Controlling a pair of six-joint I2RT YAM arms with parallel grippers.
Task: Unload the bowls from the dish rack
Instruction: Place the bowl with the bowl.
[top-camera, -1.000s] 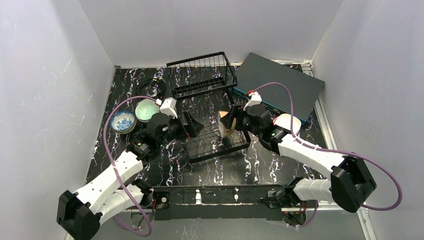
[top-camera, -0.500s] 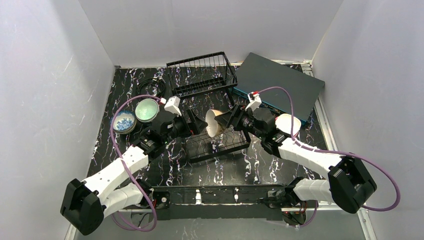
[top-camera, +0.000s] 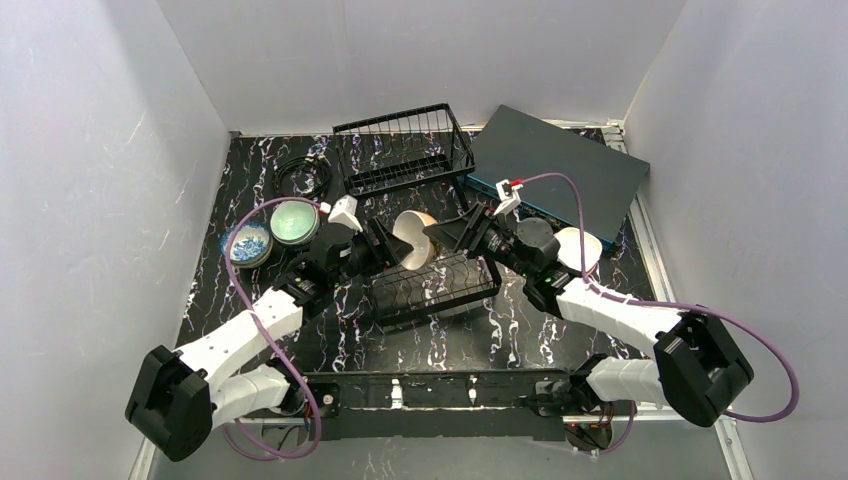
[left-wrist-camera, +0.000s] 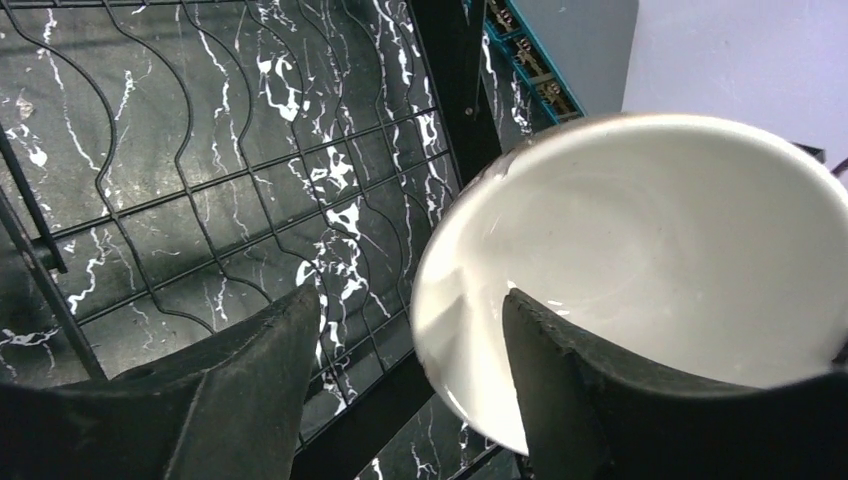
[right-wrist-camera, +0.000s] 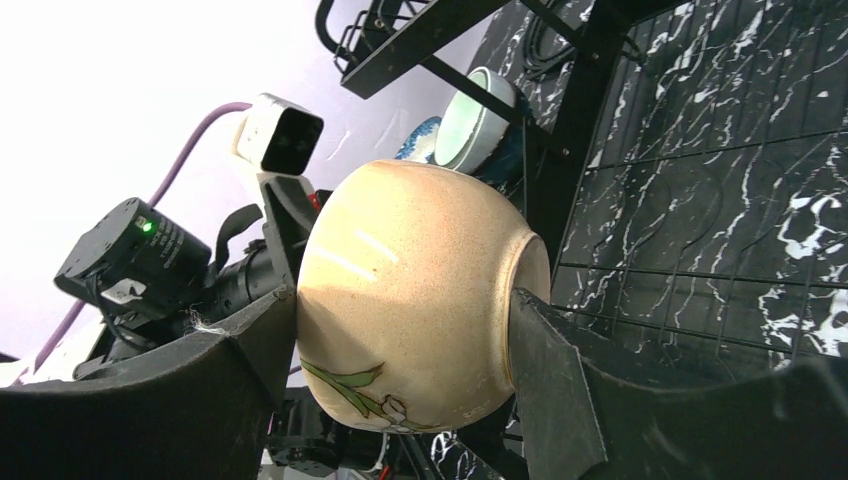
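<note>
My right gripper is shut on a beige bowl with a painted flower, holding it on its side above the dish rack's low tray. In the right wrist view the fingers clamp the bowl rim to base. My left gripper is open and meets the bowl from the left. In the left wrist view its fingers straddle the bowl's rim, one inside the white interior, one outside. The rack's raised basket stands behind, with no bowls showing in it.
A blue-and-white bowl and a pale green bowl sit on the table at the left. A white bowl sits at the right, by the flat dark grey-teal box. A black cable coil lies at the back left.
My right gripper has lifted the beige bowl off the rack and carried it left. My left gripper has reached in toward it, and its fingers now straddle the rim.
</note>
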